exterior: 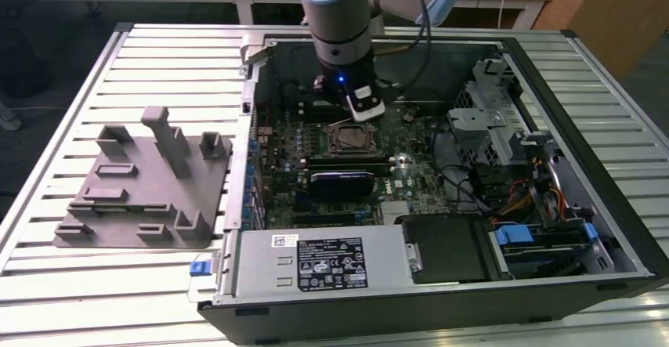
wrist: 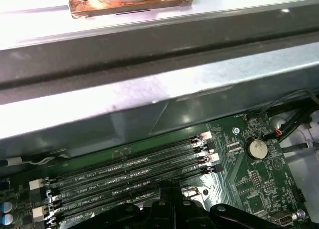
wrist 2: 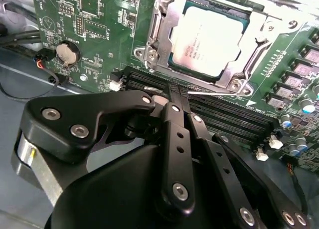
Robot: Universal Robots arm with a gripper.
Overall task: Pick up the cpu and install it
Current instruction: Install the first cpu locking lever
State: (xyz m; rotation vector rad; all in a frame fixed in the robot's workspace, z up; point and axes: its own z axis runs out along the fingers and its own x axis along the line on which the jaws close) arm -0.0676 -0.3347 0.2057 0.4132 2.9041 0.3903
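We see the cpu (wrist 2: 212, 37), silvery-white top with a thin dark rim, seated flat in the socket frame (wrist 2: 167, 19) on the motherboard (wrist 2: 94, 34). Gripper (wrist 2: 174, 97) sits just beside it over the memory slots (wrist: 134, 169), jaws pressed together, holding nothing.

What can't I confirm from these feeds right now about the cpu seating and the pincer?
- cpu: second wrist view shows it in the socket frame; all its corners are inside the picture, but full seating cannot be judged.
- cpu in exterior view: too small to check.
- pincer: no doubt about open or shut; it is shut.
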